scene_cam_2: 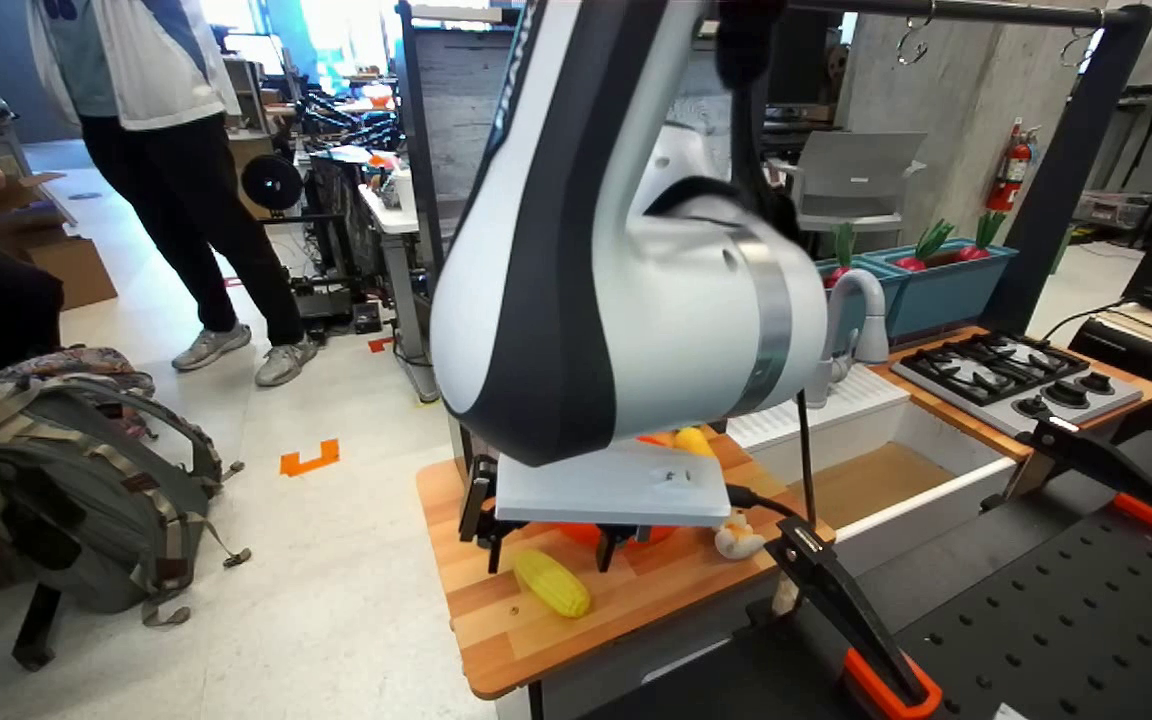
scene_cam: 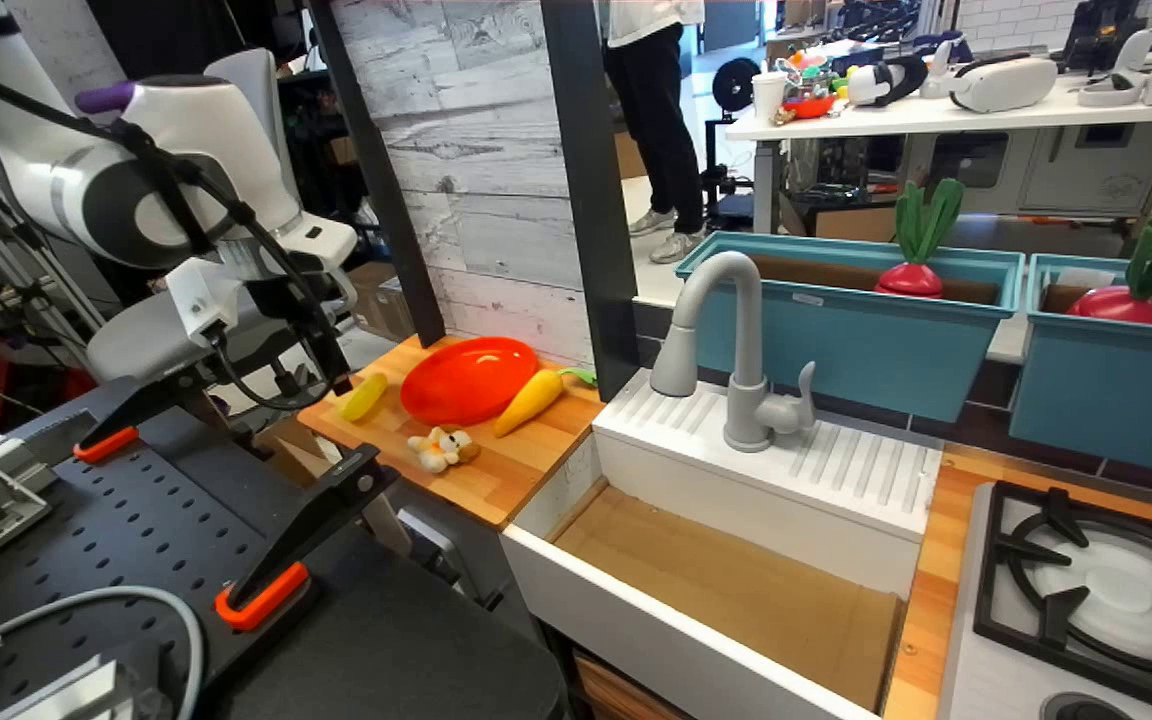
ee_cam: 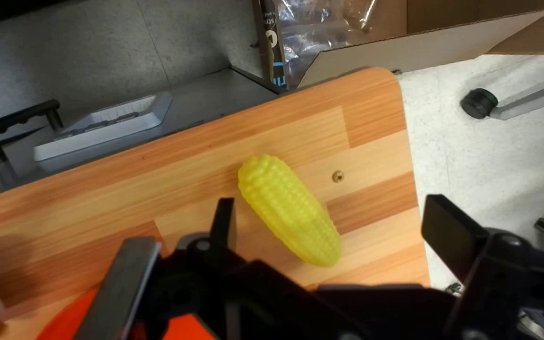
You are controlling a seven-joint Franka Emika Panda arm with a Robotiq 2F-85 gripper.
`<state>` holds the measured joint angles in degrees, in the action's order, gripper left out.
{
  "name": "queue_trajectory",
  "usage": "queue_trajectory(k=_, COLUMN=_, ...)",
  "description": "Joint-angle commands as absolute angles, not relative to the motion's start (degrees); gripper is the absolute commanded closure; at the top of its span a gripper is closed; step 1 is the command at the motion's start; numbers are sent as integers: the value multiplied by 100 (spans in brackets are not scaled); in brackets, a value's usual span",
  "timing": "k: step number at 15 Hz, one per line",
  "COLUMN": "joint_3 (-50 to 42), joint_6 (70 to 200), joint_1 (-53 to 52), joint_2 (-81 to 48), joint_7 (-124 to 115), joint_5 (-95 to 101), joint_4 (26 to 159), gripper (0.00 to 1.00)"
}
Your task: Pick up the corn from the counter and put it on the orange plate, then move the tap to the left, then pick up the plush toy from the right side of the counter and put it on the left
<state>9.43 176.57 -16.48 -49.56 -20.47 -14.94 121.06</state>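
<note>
In the wrist view the corn (ee_cam: 291,210) lies mid-frame on the table (ee_cam: 380,163), slanting from upper left to lower right. The hand (ee_cam: 332,219) is spread wide, holding nothing; its height above the corn is hard to judge. The corn looks like light, stiff plastic that could roll; best pinched across the middle, after a turn to suit its slant. In an exterior view the orange plate (scene_cam: 466,382) sits right of it, the plush toy (scene_cam: 441,448) just below the plate and a tapered orange-yellow piece (scene_cam: 531,402) at its lower right edge, leaving the plate's left side freest.
</note>
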Motion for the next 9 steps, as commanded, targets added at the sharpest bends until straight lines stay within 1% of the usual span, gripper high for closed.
queue_trajectory(k=1, joint_3=824, joint_6=17470, joint_1=-1826, joint_2=-5577, joint_7=-2119, joint_5=-1529, joint_4=11366, gripper=0)
queue_trajectory(k=2, joint_3=810, joint_6=17454, joint_1=-1854, joint_2=-5683, joint_7=-2127, joint_5=-1531, joint_4=11252, gripper=0)
queue_trajectory(k=3, joint_3=784, joint_6=17452, joint_1=-1892, joint_2=-5772, joint_7=-2134, joint_5=-1529, joint_4=11156, gripper=25)
queue_trajectory(k=4, joint_3=776, joint_6=17442, joint_1=-1905, joint_2=-5842, joint_7=-2128, joint_5=-1526, joint_4=11079, gripper=28)
queue_trajectory(k=5, joint_3=761, joint_6=17431, joint_1=-1920, joint_2=-5895, joint_7=-2130, joint_5=-1529, joint_4=11017, gripper=34)
queue_trajectory(k=6, joint_3=762, joint_6=17416, joint_1=-1918, joint_2=-5944, joint_7=-2127, joint_5=-1530, joint_4=10953, gripper=44)
queue_trajectory(k=9, joint_3=759, joint_6=17320, joint_1=-1916, joint_2=-6029, joint_7=-2116, joint_5=-1521, joint_4=10825, gripper=66)
